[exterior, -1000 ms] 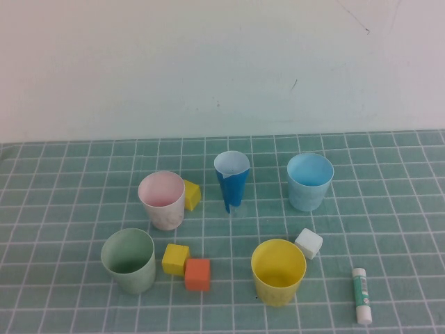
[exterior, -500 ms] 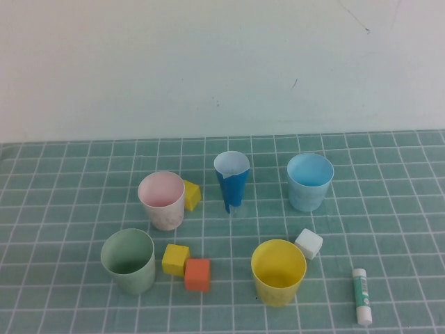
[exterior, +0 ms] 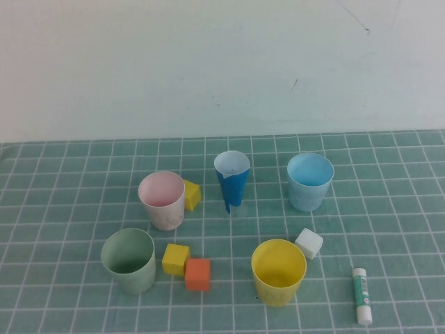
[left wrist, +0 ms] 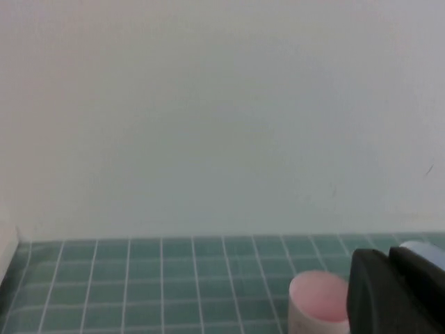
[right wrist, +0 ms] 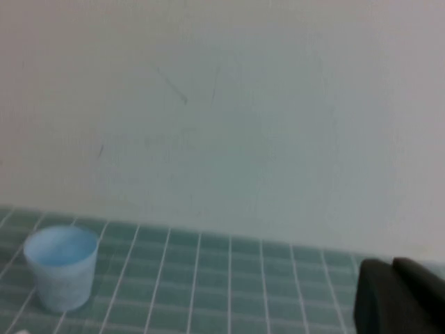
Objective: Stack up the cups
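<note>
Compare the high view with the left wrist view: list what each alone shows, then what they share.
Only the high view: the pale green plastic cup, the yellow plastic cup, the narrow dark blue cone cup, coloured cubes, and a glue stick.
Only the left wrist view: a dark part of the left gripper; the right gripper is in neither.
Both: the pink plastic cup and the light blue plastic cup.

- A narrow dark blue cone-shaped paper cup [exterior: 231,179] with a white inside stands upright near the back middle of the tabletop [exterior: 62,202], which wears a green cloth with a white grid.
- A small yellow cube [exterior: 191,195] sits left of it.
- A second yellow cube [exterior: 175,259] touches an orange cube [exterior: 197,274] nearer the front.
- A white cube [exterior: 308,243] lies right of centre.
- A white and green glue stick [exterior: 361,295] lies at the front right.
- A plain pale wall [exterior: 222,66] rises behind.
</note>
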